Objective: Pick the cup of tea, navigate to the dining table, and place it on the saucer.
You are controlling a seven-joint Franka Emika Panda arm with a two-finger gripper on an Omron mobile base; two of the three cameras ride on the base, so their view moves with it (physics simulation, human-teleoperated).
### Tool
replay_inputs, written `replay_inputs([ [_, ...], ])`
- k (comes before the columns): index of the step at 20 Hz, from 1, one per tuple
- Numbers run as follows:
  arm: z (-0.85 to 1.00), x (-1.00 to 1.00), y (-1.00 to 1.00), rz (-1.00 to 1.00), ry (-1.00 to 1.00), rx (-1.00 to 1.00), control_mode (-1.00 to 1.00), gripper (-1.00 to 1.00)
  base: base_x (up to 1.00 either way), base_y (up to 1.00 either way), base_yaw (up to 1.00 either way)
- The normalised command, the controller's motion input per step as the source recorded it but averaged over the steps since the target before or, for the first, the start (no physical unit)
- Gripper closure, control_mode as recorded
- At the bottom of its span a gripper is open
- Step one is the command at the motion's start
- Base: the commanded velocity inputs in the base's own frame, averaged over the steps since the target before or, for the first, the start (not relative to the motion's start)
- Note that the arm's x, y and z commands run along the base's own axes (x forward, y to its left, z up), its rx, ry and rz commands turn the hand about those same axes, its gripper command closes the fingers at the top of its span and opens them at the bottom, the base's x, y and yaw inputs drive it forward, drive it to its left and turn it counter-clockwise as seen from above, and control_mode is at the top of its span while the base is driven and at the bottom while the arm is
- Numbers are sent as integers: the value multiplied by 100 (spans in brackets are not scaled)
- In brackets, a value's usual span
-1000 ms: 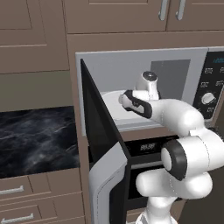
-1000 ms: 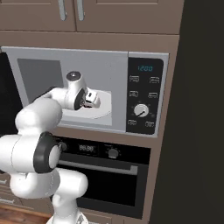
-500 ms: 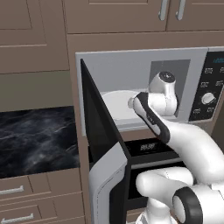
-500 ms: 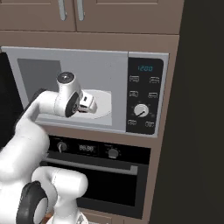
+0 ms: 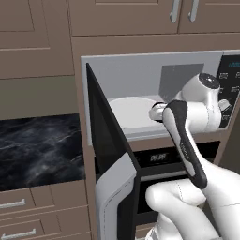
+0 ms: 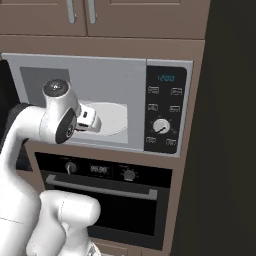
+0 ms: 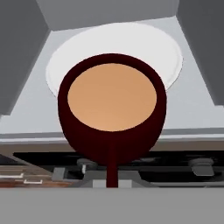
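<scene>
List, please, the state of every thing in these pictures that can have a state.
microwave door: swung open.
microwave plate: bare, inside the microwave.
cup of tea: upright, full, held in front of the microwave opening.
gripper: shut on the cup's handle.
oven door: closed.
upper cabinet doors: closed.

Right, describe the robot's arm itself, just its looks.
The arm is built of glossy white, rounded, bulbous segments. A black band runs along the forearm, and the joints end in dark grey round caps. No loose cables are visible. The pincer's fingertips cannot be made out clearly.
</scene>
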Motion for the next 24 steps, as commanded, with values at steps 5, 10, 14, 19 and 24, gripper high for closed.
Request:
replay_inputs([
  [5, 39, -94, 0, 8, 1, 0, -100, 100, 0, 0, 0],
  [10, 21, -74, 0, 0, 0, 0, -100, 100, 0, 0, 0],
  [14, 0, -16, 0, 0, 0, 0, -100, 100, 0, 0, 0],
  [19, 0, 0, 0, 0, 0, 0, -100, 100, 0, 0, 0],
  [24, 0, -7, 0, 0, 0, 0, 100, 100, -50, 0, 0],
])
